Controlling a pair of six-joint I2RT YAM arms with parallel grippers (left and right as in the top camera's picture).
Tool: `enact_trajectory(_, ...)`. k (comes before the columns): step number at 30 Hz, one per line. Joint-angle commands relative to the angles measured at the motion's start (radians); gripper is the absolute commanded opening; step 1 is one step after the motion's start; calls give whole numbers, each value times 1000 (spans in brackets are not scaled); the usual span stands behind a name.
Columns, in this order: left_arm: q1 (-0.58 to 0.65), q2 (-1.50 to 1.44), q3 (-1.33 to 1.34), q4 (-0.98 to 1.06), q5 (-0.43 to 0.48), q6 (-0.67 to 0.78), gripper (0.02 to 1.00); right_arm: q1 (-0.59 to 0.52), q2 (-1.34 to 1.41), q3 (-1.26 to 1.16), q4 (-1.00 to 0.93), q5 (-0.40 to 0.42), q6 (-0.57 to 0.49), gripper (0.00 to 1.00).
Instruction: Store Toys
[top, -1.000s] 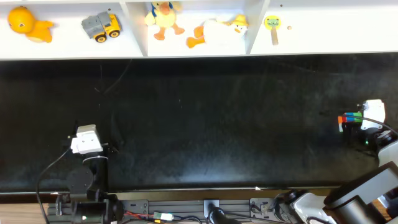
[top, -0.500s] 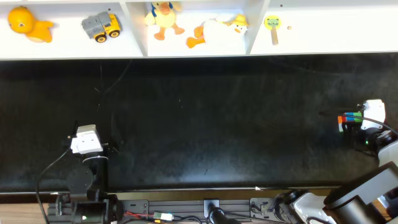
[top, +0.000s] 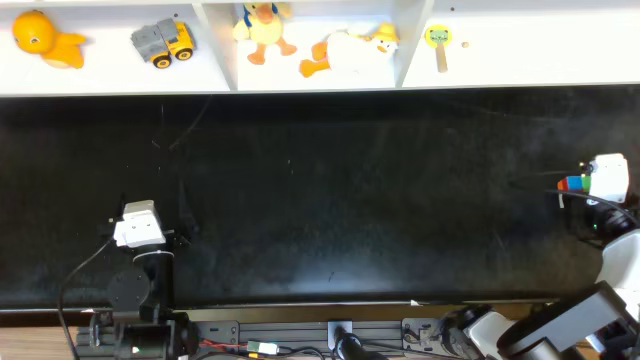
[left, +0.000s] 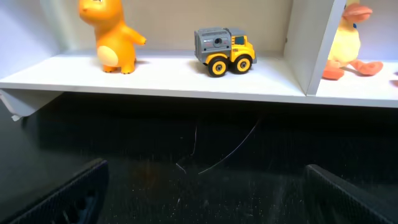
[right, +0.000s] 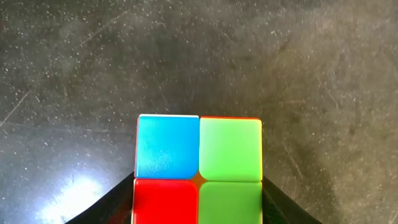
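Right wrist view: right gripper (right: 198, 202) jaws clamp the cube (right: 198, 152) at the desk's (top: 320, 200) right edge. It probably goes to the shelf (top: 520, 70) next. Left gripper (left: 205, 193) jaws are apart.

Cube (right: 199, 168) sits in right gripper (top: 583, 185), at table's (top: 320, 200) right.

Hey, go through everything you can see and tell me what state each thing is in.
colour cube, clamped in right gripper
left gripper, open, empty
toy truck, upright on wheels, left shelf compartment
orange figure, standing, same compartment
yellow plush duck, upright, middle compartment
white plush duck, lying down, middle compartment
green stick toy, lying flat, right compartment
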Motion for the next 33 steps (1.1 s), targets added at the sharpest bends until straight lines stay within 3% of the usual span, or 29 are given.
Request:
enact_trajectory(1,-5,-13,-7,5,-7,19,998,34,-31,0,2,27,23,437)
enact_trajectory(9,-5,-13,-7,5,-7,19,998,91,-31,100,-18,40,137,435)
enact_trajectory(19,-5,-13,-7,5,-7,19,998,186,-31,267,-115,44,148,430)
enact_trajectory(33,-5,-13,-7,5,-7,19,998,298,9,368,-114,118,152,404)
